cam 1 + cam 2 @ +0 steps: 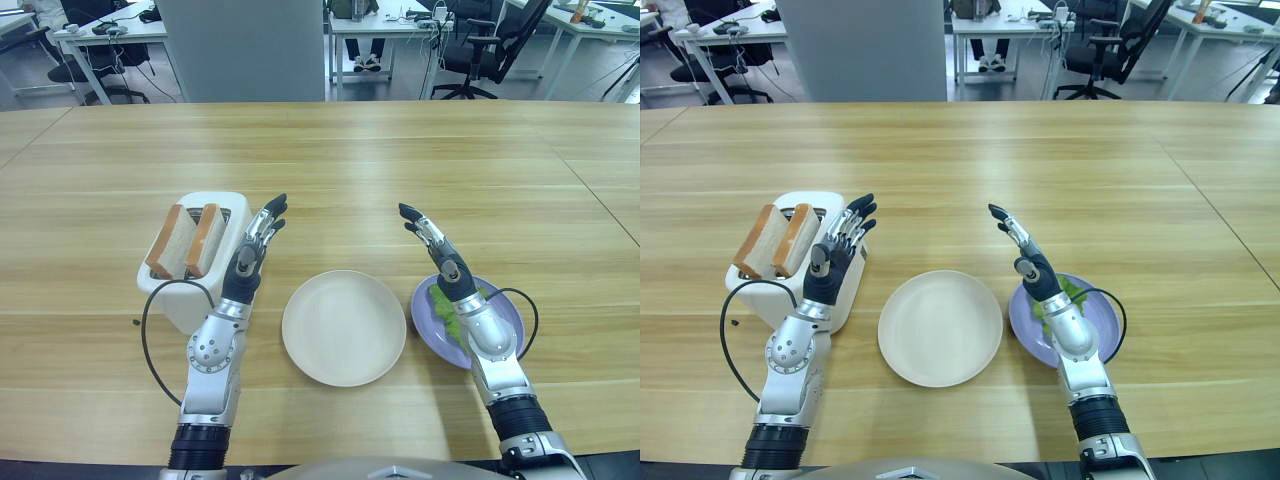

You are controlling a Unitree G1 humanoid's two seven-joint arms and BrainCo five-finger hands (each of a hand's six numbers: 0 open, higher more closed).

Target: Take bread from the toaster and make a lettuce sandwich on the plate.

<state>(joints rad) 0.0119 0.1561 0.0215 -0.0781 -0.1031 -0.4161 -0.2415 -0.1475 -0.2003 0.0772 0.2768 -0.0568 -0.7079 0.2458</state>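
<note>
Reference object: the empty cream plate (343, 327), standing near the front edge of the table, between the robot's two arms.

(a) Wooden table (400, 160): a long, pale plank surface that carries everything listed here and runs far beyond the cream plate on all sides but the front.

(b) White toaster (175, 295): to the left of the cream plate and apart from it, with its slots facing up.

(c) Purple plate (1102, 322): just to the right of the cream plate. Their rims are close, but a thin strip of table shows between them.

(d) Left hand (255, 250): between the toaster and the cream plate, close against the toaster's right side. The fingers are stretched out straight, pointing away from the robot, and hold nothing.

(e) Right hand (437, 245): right of the cream plate, raised over the far edge of the purple plate. The fingers are extended and empty, tilted slightly toward the left.

(f) Two bread slices (180, 240) (207, 238): left of the cream plate, standing upright side by side in the toaster slots with their brown crusts well above the top.

(g) Lettuce (443, 308): right of the cream plate, lying on the purple plate and partly hidden under the right forearm.
</note>
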